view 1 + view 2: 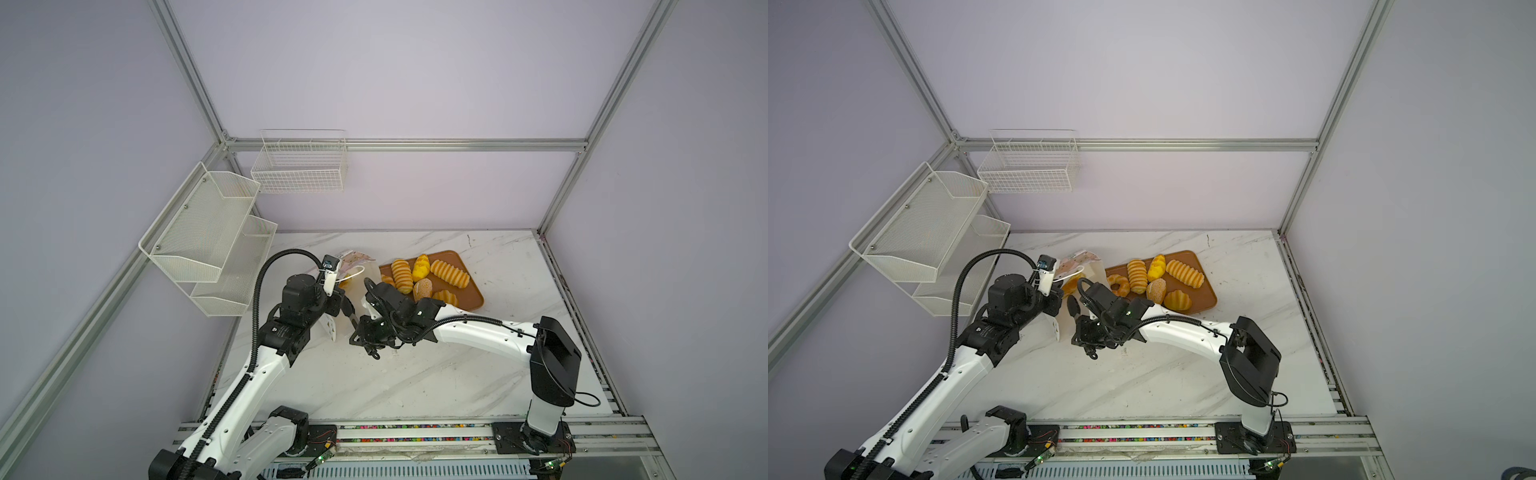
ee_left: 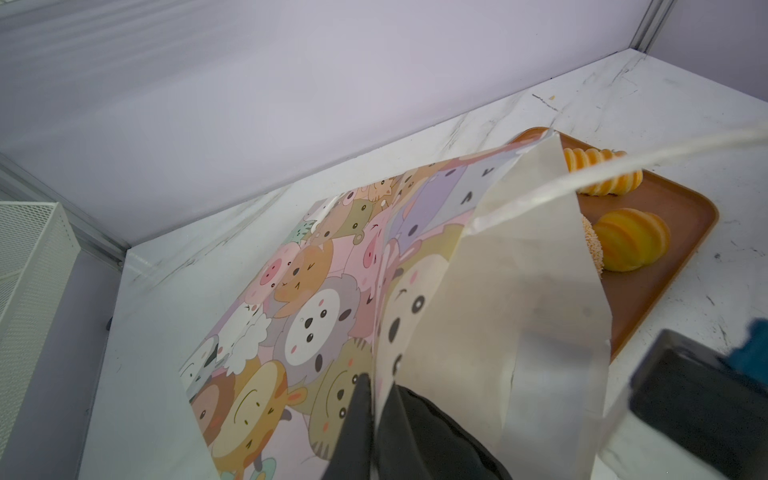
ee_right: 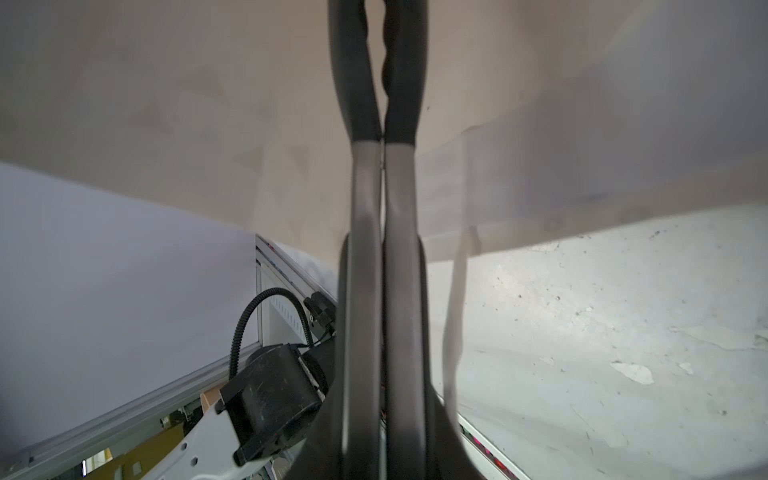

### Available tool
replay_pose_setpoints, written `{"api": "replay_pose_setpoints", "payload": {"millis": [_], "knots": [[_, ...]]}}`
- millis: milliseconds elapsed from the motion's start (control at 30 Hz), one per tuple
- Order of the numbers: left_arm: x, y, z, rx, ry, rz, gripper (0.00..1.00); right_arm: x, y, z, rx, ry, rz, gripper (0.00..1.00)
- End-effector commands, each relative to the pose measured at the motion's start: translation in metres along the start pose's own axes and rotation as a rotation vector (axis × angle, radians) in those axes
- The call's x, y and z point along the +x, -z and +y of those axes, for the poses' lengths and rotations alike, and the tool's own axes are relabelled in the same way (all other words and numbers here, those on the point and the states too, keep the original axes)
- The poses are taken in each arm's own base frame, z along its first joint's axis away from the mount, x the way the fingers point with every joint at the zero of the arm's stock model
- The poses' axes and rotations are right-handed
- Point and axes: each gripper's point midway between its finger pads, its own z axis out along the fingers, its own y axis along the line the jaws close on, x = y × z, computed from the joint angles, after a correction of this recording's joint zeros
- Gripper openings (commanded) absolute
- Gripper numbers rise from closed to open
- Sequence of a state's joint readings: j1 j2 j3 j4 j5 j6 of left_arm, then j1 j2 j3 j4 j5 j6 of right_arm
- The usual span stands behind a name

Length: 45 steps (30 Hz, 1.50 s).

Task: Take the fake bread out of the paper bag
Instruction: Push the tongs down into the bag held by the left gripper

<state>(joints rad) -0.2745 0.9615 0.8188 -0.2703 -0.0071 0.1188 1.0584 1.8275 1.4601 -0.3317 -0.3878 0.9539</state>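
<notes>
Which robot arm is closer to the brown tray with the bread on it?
Right. The right arm reaches right beside the near-left corner of the tray. The left arm is farther, on the other side of the paper bag.

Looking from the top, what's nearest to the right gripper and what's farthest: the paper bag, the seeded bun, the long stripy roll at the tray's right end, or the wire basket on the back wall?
1. paper bag: right against the right gripper, whose fingers are closed.
2. seeded bun: near edge of the tray.
3. long stripy roll: tray's right end.
4. wire basket: high on the back wall.
</notes>
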Motion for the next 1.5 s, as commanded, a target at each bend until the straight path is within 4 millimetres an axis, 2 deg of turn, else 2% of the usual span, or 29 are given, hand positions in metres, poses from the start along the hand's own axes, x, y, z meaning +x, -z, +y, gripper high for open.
{"api": "replay_pose_setpoints", "payload": {"millis": [0,100,367,767,1000,1200,1367,1467], "knots": [[-0.007,0.002,-0.009,0.022,0.018,-0.068,0.00,-0.028,0.005,0.026,-0.116,-0.043,-0.081,0.24],[-0.009,0.004,-0.014,0.034,0.027,-0.075,0.00,-0.038,-0.001,0.027,-0.115,-0.059,-0.092,0.26],[-0.004,0.001,-0.030,0.053,0.000,-0.066,0.00,-0.054,-0.022,0.006,-0.085,-0.123,-0.084,0.31],[-0.007,0.007,-0.039,0.095,-0.004,-0.087,0.00,-0.070,-0.037,-0.008,-0.068,-0.166,-0.121,0.28],[-0.006,0.006,-0.050,0.154,0.005,-0.083,0.00,-0.071,-0.048,-0.012,-0.065,-0.176,-0.110,0.39],[-0.008,0.010,-0.053,0.174,0.005,-0.092,0.00,-0.083,-0.048,-0.008,-0.076,-0.178,-0.128,0.43],[-0.009,0.013,-0.051,0.165,0.009,-0.083,0.00,-0.087,-0.038,0.003,-0.095,-0.161,-0.147,0.45],[-0.012,0.014,-0.051,0.168,0.017,-0.088,0.00,-0.093,-0.033,0.001,-0.090,-0.169,-0.160,0.47]]}}
